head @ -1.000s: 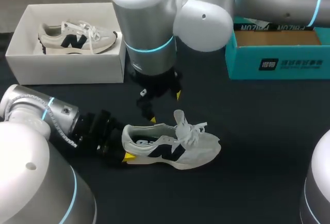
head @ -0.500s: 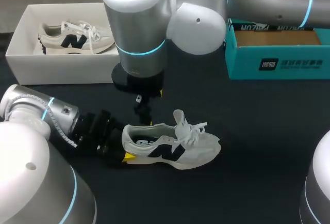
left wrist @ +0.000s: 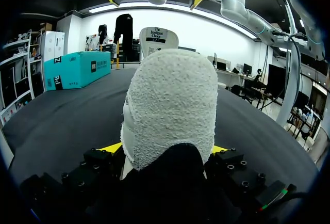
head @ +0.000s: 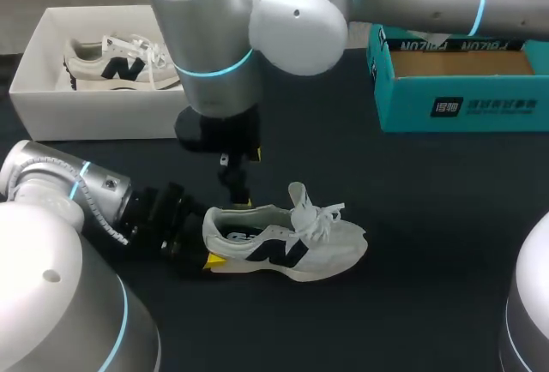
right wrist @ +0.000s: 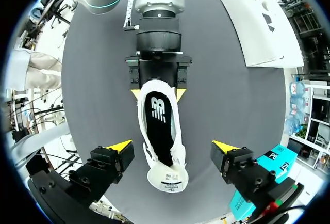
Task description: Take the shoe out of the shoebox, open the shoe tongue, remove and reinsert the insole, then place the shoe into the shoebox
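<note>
Across the black desk [head: 429,243] the shoe [head: 287,239] stands on its sole near the middle. It is out of the white shoebox [head: 111,119], which sits at the far left corner with a second shoe [head: 129,63] lying in it. The shoe's long axis runs along the desk's width, heel toward our left arm and toe toward the right edge.

Our left pincer [head: 208,248] comes in low from the near left and is clamped on the heel, one yellow tip on each side, as both wrist views show. Our right arm reaches past the middle from the far right. Our right pincer [head: 236,185] hangs above the heel-side opening, not touching the shoe, its fingers spread wide. In its own wrist view those fingers stand on either side of the shoe's width, with the long axis passing between them. The insole [right wrist: 159,111] shows dark in the opening, and the tongue [right wrist: 167,180], with its white label, lies between the fingers. A teal box [head: 463,102] sits at the far right corner, well apart.

We judge the shoe taken out and braced, with the tongue already pulled open. The coming move belongs to the right pincer, the only free one and the one overhead. It needs to drop into the opening and close on the insole, at right angles to the shoe's length, while the left holds the heel against the pull.
</note>
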Robot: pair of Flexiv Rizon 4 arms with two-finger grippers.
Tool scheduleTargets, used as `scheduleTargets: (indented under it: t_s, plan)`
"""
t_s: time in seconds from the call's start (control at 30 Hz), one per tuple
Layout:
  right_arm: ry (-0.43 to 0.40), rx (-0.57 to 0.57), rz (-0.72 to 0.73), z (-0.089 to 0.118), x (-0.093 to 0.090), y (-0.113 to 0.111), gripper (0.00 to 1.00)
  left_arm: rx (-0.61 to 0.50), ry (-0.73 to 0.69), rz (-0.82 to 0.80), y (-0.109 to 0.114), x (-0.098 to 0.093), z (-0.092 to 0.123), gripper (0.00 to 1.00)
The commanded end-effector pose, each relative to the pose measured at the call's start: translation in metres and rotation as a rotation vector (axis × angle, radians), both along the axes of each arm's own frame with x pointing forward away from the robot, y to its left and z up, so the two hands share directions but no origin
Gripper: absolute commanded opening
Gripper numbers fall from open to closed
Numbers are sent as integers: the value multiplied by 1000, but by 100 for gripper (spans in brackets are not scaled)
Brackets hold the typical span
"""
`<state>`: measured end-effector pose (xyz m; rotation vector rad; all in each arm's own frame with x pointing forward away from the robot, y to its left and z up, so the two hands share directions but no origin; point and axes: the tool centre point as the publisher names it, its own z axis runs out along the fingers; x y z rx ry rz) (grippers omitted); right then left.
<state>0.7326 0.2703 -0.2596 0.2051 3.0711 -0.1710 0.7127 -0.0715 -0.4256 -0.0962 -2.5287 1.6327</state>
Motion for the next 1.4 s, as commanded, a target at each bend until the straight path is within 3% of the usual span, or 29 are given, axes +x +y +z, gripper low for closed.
scheduleTargets:
  t_s: [0.03, 0.1, 0.3, 0.8, 0.97, 1.13, 1.4]
  plan:
    - [-2, 24, 24, -16, -5, 5, 46, 1, 0, 1, 0, 0, -1, 0]
    - [-2, 48, 42, -20, -8, 6, 0, 1, 0, 1, 0, 0, -1, 0]
    - [16, 2, 14, -30, -21, 3, 0, 1, 0, 1, 0, 0, -1, 0]
    - [16, 2, 14, -30, -21, 3, 0, 1, 0, 1, 0, 0, -1, 0]
    - [-25, 46, 36, -54, -19, 2, 0, 1, 0, 1, 0, 0, -1, 0]
    - [-11, 24, 46, -71, -20, 0, 0, 1, 0, 1, 0, 0, -1, 0]
    - [17, 4, 36, -91, -14, -21, 0, 1, 0, 1, 0, 0, -1, 0]
